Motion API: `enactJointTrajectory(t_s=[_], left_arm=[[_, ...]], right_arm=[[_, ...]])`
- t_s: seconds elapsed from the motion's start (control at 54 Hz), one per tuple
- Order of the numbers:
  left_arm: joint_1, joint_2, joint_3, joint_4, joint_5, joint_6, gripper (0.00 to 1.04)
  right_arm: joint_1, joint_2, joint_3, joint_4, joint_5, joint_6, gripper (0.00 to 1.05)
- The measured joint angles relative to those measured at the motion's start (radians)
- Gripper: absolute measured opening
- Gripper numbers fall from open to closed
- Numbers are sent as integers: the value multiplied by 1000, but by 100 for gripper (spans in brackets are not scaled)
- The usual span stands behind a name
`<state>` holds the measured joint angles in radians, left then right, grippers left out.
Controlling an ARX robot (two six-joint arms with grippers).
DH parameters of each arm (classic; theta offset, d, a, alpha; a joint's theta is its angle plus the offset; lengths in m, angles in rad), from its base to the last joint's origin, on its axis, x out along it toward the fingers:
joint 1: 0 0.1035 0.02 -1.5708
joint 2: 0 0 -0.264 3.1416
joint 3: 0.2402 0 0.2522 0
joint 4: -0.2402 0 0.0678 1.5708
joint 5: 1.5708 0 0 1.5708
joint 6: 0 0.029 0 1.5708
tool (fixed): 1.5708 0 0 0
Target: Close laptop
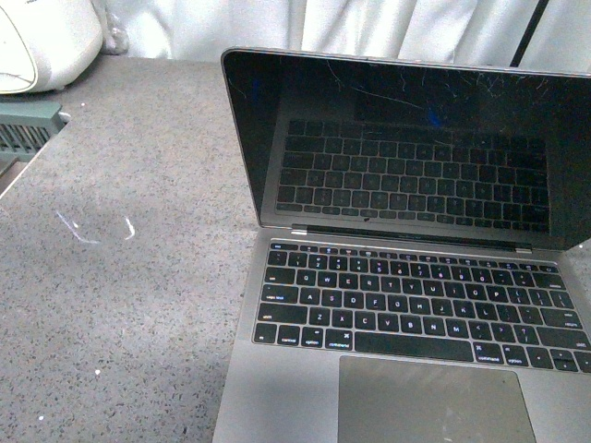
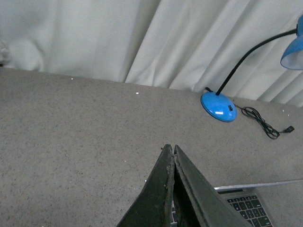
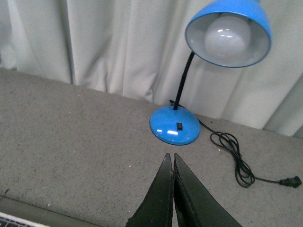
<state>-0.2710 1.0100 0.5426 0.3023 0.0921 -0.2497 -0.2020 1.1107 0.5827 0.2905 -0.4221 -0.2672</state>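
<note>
In the front view the laptop (image 1: 416, 305) is sitting on the grey speckled worktop (image 1: 138, 305), filling the right half of the picture and running off its right and lower edges. Its lid is standing part-way open, leaning forward over the keyboard, with the dark scratched screen mirroring the keys, so I am judging the closing as not yet finished: the rest of the swing of the lid down onto the keyboard is waiting to be done. Its long axis is running left to right across the robot's front, with the hinge on the far side, the trackpad nearest and the screen facing the robot. Neither arm is showing here. A white appliance (image 1: 42, 41) is standing at the far left corner.

In the left wrist view the left gripper (image 2: 171, 150) is hanging above the worktop with its fingers pressed together and nothing between them. A corner of the laptop's keyboard is peeking out beside it, and a blue lamp (image 2: 218, 106) is standing further off by the curtain (image 2: 94, 38).

In the right wrist view the right gripper (image 3: 169, 158) is likewise pressed together and empty, pointing towards the lamp, with only a sliver of the laptop showing at the picture's corner.
</note>
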Motion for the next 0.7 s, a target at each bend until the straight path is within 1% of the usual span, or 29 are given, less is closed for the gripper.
enactJointTrajectory(t_s=[0.241, 0.426, 0.704], left_arm=[[-6, 218, 159, -25, 85, 108, 4], [-34, 395, 308, -89, 129, 222, 4], [-74, 551, 474, -154, 172, 338, 4]], right_arm=[[47, 194, 173, -117, -67, -111, 1], [93, 344, 293, -192, -76, -228, 1], [163, 427, 330, -219, -80, -312, 1]])
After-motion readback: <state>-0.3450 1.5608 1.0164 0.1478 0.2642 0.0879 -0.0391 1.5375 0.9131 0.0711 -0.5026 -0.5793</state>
